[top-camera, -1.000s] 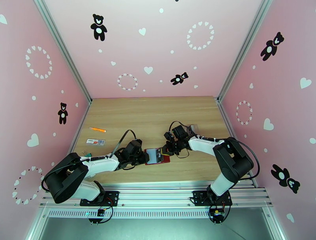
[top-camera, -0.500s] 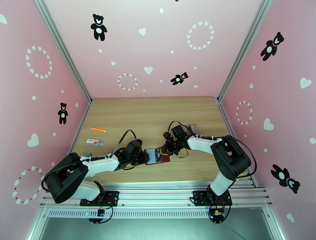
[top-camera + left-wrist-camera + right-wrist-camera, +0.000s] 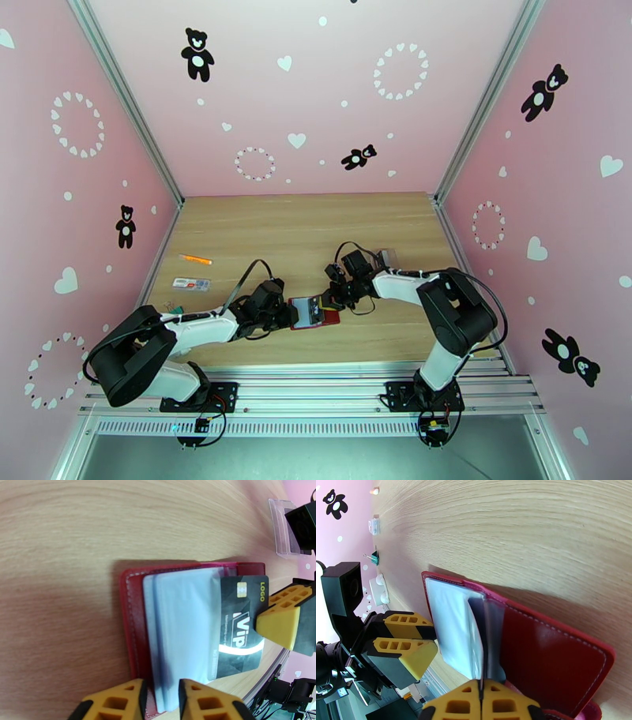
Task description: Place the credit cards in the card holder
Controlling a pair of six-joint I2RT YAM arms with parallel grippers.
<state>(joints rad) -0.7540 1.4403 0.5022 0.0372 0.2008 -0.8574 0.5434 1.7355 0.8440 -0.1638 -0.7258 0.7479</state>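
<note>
Open dark-red leather card holder [image 3: 332, 319] at centre of pale wooden table [image 3: 300, 229], left gripper [image 3: 160, 688] at its 9 o'clock open at edge of grey clear sleeves [image 3: 181, 626], right gripper [image 3: 480, 699] at 2 o'clock pinching black VIP credit card [image 3: 241, 638], only card's edge inside a sleeve

counting now | card holder [image 3: 132, 610]: 1 | credit card [image 3: 241, 630]: 1 showing, black | clear plastic case [image 3: 282, 531]: 1 | orange pen [image 3: 194, 259]: 1 | white-and-red strip [image 3: 191, 283]: 1 | green clip [image 3: 374, 557]: 1 | grippers: 2 showing, left gripper [image 3: 160, 685] and right gripper [image 3: 481, 689] | grey sleeves overlapping, not counting cleanly
</note>
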